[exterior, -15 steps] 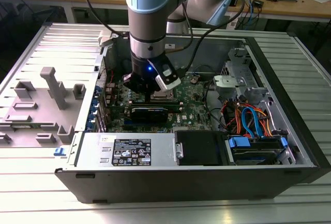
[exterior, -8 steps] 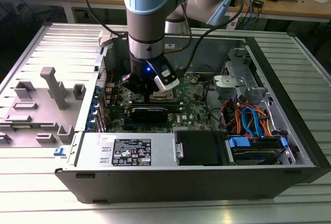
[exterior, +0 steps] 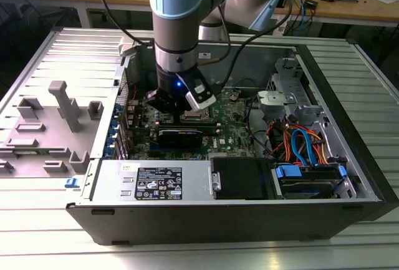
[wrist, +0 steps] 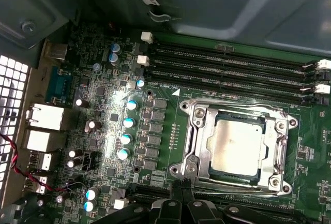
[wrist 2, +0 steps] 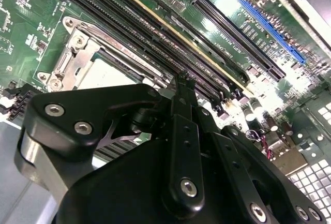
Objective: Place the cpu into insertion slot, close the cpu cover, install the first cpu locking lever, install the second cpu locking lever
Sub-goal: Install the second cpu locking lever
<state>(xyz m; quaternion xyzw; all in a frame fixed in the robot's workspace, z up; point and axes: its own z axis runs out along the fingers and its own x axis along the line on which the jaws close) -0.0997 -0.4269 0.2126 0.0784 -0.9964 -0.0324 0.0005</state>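
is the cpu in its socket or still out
In. The cpu lies flat inside the socket, its silvery top showing through the cover frame in the first wrist view.

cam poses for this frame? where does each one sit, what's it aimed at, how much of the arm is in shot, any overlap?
Exterior view: off the arm, above the open computer case, looking down; arm and gripper over the motherboard.
First wrist view: on the arm, facing the cpu in its insertion slot; gripper at the frame edge.
Second wrist view: on the arm, looking steeply down at the board; gripper body in the foreground.
Shared: both wrist views see the slot and memory slots.
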